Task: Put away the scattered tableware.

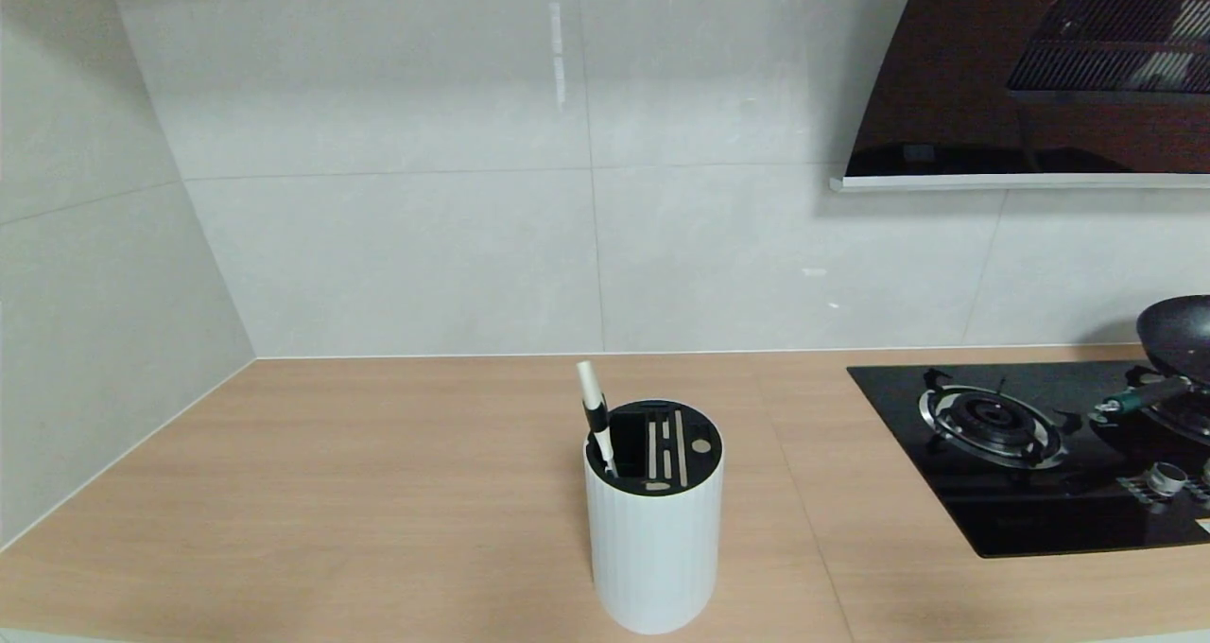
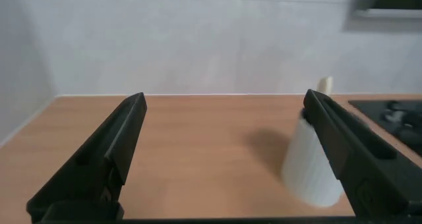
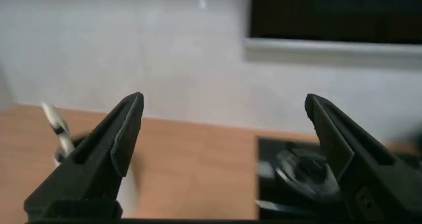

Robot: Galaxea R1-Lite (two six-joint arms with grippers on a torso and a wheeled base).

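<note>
Holding one utensil (image 1: 596, 416), one white holder (image 1: 652, 539) stands.

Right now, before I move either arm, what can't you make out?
- Utensil in the white holder: head view, working end hidden inside the holder; type unknown.
- Wok: head view, cut off by the right edge.
- Part of the holder: left wrist view, covered by one of the left gripper's fingers.
</note>
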